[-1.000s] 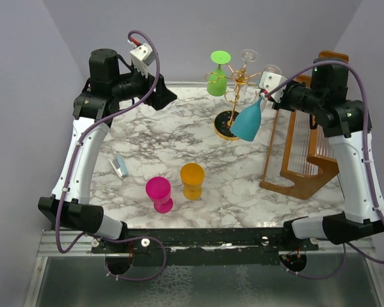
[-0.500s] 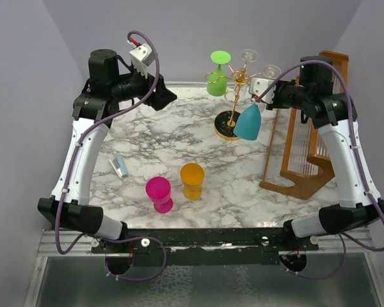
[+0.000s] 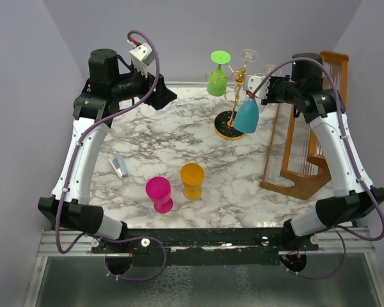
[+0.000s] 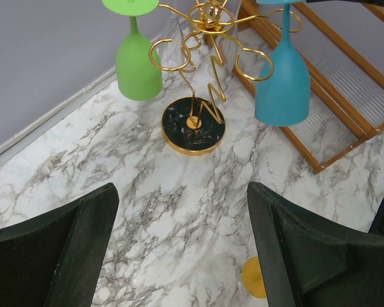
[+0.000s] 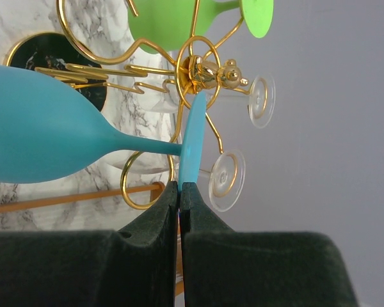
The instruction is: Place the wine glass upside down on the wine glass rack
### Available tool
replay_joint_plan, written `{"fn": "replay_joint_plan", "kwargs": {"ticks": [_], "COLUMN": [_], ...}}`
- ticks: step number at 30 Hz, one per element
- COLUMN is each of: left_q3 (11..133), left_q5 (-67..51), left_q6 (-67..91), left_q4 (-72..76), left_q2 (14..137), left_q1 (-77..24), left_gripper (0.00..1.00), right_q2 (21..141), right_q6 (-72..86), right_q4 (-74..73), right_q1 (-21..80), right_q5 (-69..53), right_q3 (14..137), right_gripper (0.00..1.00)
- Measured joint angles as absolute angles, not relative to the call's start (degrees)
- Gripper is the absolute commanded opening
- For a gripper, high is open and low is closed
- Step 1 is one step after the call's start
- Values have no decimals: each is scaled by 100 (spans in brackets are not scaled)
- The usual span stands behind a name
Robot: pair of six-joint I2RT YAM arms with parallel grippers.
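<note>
My right gripper (image 3: 264,89) is shut on the foot of a teal wine glass (image 3: 247,117) and holds it upside down, bowl hanging just right of the gold wine glass rack (image 3: 235,96). In the right wrist view the fingertips (image 5: 180,188) pinch the teal foot's rim, and the teal glass (image 5: 38,134) has its stem close to the rack's ring ends (image 5: 201,70). I cannot tell if the stem sits in a ring. A green glass (image 3: 217,82) and two clear glasses (image 3: 248,56) hang on the rack. My left gripper (image 3: 166,97) is open and empty, left of the rack (image 4: 193,125).
A brown wooden slatted frame (image 3: 304,153) stands right of the rack, close to the teal glass (image 4: 283,80). A pink glass (image 3: 159,194) and an orange glass (image 3: 192,180) stand at the near middle. A small silver object (image 3: 120,166) lies at the left.
My right arm has carried the teal glass down and left, closer to the rack, and the glass now hangs straighter. The left arm has not moved.
</note>
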State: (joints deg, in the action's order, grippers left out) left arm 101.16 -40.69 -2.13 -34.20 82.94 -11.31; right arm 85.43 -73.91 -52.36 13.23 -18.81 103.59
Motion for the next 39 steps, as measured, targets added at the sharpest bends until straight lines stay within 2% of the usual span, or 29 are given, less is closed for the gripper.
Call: {"fn": "replay_joint_plan", "kwargs": {"ticks": [39], "left_q3": [10116], "left_q5": [-4115], "left_q6": [-200], "left_q4": [-3393], "left_q2": [8499], "left_q1": [-1094], "left_gripper": [84], "right_q2": [8788], "right_q6": [-7424], "right_q4": [-4644], "right_q1": [1334], "right_q5": [-1271], "right_q3": [10095], "right_gripper": [1]}}
